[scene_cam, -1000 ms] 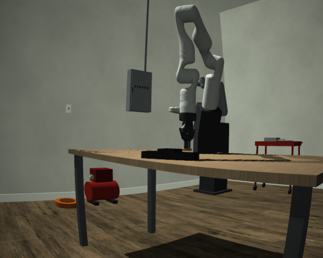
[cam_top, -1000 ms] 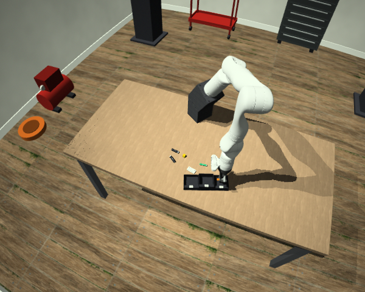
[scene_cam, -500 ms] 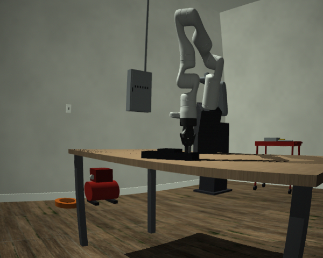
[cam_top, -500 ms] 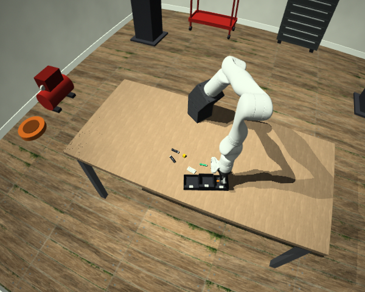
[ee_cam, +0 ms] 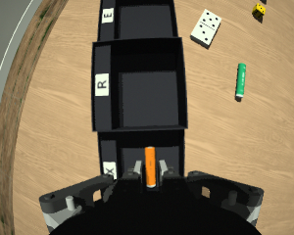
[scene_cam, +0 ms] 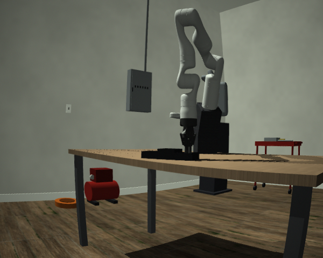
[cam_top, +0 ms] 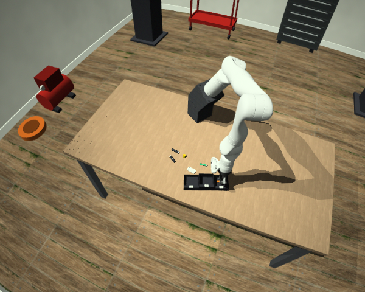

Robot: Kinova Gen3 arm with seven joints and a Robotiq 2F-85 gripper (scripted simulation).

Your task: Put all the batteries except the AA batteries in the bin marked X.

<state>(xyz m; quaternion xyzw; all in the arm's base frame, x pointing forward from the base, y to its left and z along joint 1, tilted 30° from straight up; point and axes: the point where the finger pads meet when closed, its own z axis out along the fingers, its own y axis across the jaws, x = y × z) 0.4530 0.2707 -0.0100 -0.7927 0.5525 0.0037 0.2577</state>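
My gripper (cam_top: 221,179) (scene_cam: 188,150) (ee_cam: 150,169) reaches down into the nearest of three black bins (ee_cam: 174,151) (cam_top: 225,187) in a row; this bin's label is partly hidden. An orange battery (ee_cam: 150,164) (cam_top: 218,180) lies flat between the fingers, which are slightly parted with a small gap on each side. A green battery (ee_cam: 240,81) (cam_top: 203,164), two small black batteries (cam_top: 172,159) (cam_top: 175,151) and a yellow piece (ee_cam: 259,10) (cam_top: 184,155) lie on the table (cam_top: 139,119) beyond the bins.
A white dotted tile (ee_cam: 206,27) (cam_top: 191,170) lies beside the far bin (ee_cam: 141,0). The middle bin (ee_cam: 139,114) carries an R label (ee_cam: 102,84). The bins sit close to the table's front edge (cam_top: 163,196). The arm's black base (cam_top: 201,100) stands at the back.
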